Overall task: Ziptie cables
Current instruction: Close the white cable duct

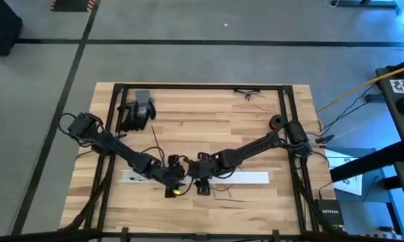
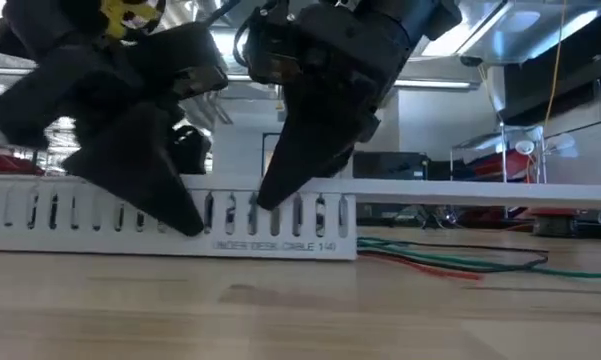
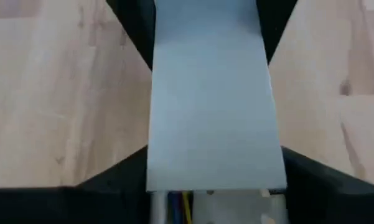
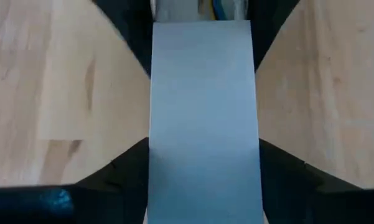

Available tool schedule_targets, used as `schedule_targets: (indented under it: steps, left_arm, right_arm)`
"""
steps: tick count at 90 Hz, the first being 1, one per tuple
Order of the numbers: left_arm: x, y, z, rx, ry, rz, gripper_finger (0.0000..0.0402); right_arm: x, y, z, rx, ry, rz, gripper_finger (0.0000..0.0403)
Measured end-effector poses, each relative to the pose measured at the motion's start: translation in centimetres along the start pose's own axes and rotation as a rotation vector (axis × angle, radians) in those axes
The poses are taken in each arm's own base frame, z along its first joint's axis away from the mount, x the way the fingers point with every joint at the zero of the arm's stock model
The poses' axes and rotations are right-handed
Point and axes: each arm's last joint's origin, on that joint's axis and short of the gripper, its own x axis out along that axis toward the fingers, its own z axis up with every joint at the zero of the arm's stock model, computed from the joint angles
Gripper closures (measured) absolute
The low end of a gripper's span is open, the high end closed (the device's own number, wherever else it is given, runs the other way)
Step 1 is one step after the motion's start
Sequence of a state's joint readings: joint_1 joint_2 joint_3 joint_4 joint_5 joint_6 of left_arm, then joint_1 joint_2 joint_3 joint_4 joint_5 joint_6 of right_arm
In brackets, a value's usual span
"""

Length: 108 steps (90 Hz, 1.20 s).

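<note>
Several cables point(image 2: 460, 262) lengthwise beside white strip point(image 2: 180, 215)

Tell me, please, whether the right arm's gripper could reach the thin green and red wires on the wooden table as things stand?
Probably not yet: the right gripper straddles the white slotted plastic strip, while the wires lie apart from it.

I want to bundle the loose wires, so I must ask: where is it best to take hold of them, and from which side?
Probably where the cables run close together, flat on the table, just past the end of the white slotted strip. Come straight down, across their run. The left gripper and right gripper are at that strip.
</note>
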State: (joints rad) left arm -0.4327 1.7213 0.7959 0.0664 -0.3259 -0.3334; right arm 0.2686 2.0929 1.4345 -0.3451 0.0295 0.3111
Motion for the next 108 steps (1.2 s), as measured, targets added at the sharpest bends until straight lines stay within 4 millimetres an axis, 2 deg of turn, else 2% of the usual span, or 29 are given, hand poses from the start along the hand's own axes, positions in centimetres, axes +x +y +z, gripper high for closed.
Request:
schedule_targets:
  steps: [14,27,40,53,69,80,86,108]
  left_arm:
    - [-1.3,-0.3,0.5,0.051,0.08,0.018,0.0095]
    - [-3.5,-0.6,0.6,0.068,0.161,0.03,0.0089]
    - [-4.6,-0.6,-0.7,0.061,0.264,0.086,0.0089]
    - [-3.9,-0.7,-1.7,0.05,0.222,0.072,0.0101]
    - [-3.1,-0.3,-2.3,0.01,0.138,0.043,0.0167]
    - [-2.9,-0.1,-2.1,0.005,0.103,0.023,0.0197]
    - [-2.5,-0.3,-1.7,-0.01,0.066,0.003,0.0201]
    - [-1.5,-0.2,-1.5,-0.001,0.043,0.002,0.0194]
  right_arm:
    - [0.0,-0.1,-0.2,0.0,0.021,-0.01,0.0173]
    - [0.0,-0.1,-0.3,-0.001,0.031,-0.004,0.0173]
    - [0.0,-0.2,-0.4,-0.004,0.044,0.0,0.0173]
    - [0.0,-0.2,-0.5,-0.006,0.046,0.002,0.0173]
    - [0.1,-0.1,-0.4,-0.006,0.035,0.011,0.0173]
    - [0.2,0.1,-0.2,-0.002,0.001,0.032,0.0173]
    - [0.4,0.2,0.3,0.004,-0.049,0.047,0.0173]
    - [0.8,-0.1,0.3,0.03,-0.061,0.049,0.0173]
